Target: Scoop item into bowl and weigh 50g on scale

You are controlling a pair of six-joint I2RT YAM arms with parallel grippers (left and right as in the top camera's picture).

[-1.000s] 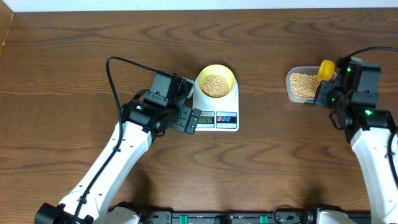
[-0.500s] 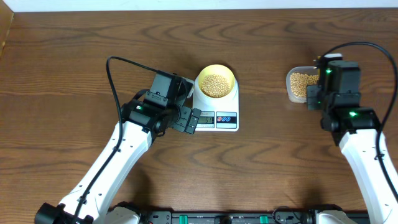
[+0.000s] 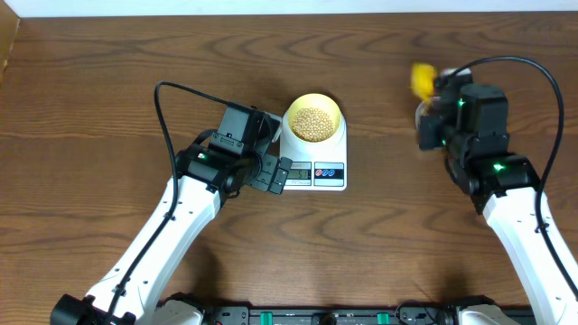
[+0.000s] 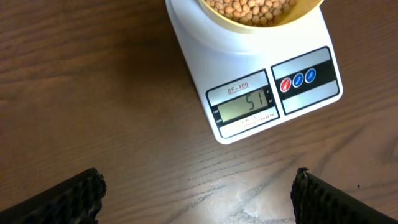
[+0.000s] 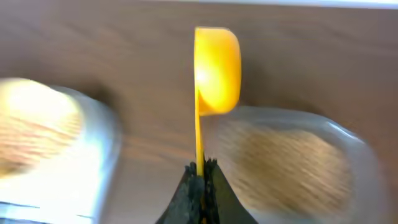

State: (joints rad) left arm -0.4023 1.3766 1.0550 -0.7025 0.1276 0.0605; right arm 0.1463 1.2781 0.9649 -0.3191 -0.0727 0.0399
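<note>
Left tool (image 4: 198, 202): fingers wide apart, nothing between them. It hovers over bare tabletop (image 3: 108, 72) just left of the scale's (image 4: 249, 106) front-left corner, touching nothing.

Scale sits mid-tabletop. You can read 51 on the display (image 4: 244, 106) in the left wrist view; the red and blue buttons (image 4: 298, 79) are right of it.

Bowl (image 3: 313, 98) sits on the scale platform, upright, with a heap of beans (image 3: 312, 123) inside. No loose beans show on the platform or the wood near it.

Right tool (image 5: 200, 180): clamped on the thin handle of the yellow scoop (image 5: 217, 65). The scoop head is up off the tabletop, beyond the far-left corner of the clear tub (image 5: 292, 155). The right wrist view is heavily motion-blurred, so I can't tell if the scoop carries any beans; it looks empty, low confidence.

The tub holds more beans and stands well apart from the scale, to its right. In the overhead view the right arm covers most of it.
</note>
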